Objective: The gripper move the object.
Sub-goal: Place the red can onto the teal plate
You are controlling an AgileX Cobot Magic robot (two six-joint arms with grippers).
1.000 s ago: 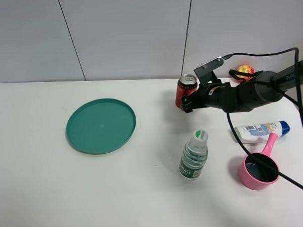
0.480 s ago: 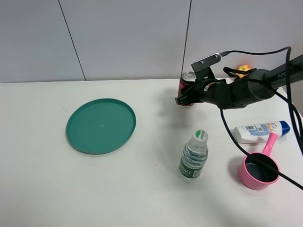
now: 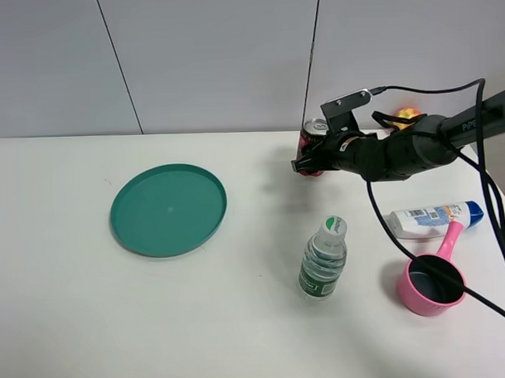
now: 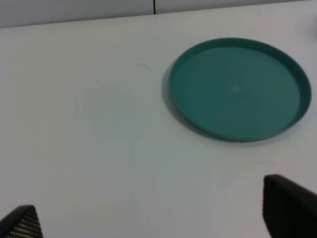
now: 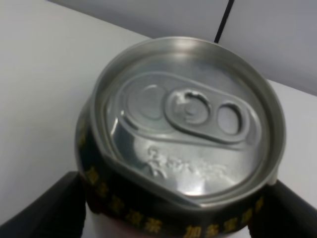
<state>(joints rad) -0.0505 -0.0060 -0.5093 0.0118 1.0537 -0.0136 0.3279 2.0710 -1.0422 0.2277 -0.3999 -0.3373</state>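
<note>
The right gripper [image 3: 308, 164] is clenched on the red can [image 3: 310, 135]. Its dark fingers [image 5: 49, 208] press the can's sides around the middle, which leaves the top clear and the can upright, probably so it will not tip while carried. Seen from above, the can is toward 1 o'clock of the desk [image 3: 75, 328], near the back edge; I cannot tell whether its base touches the desk. The water bottle [image 3: 324, 261] stands at 6 o'clock from it and the green plate [image 3: 169, 209] at about 8 o'clock, well apart. The left gripper [image 4: 153, 215] hangs released over bare desk near the plate, holding nothing, likely parked out of the way
</note>
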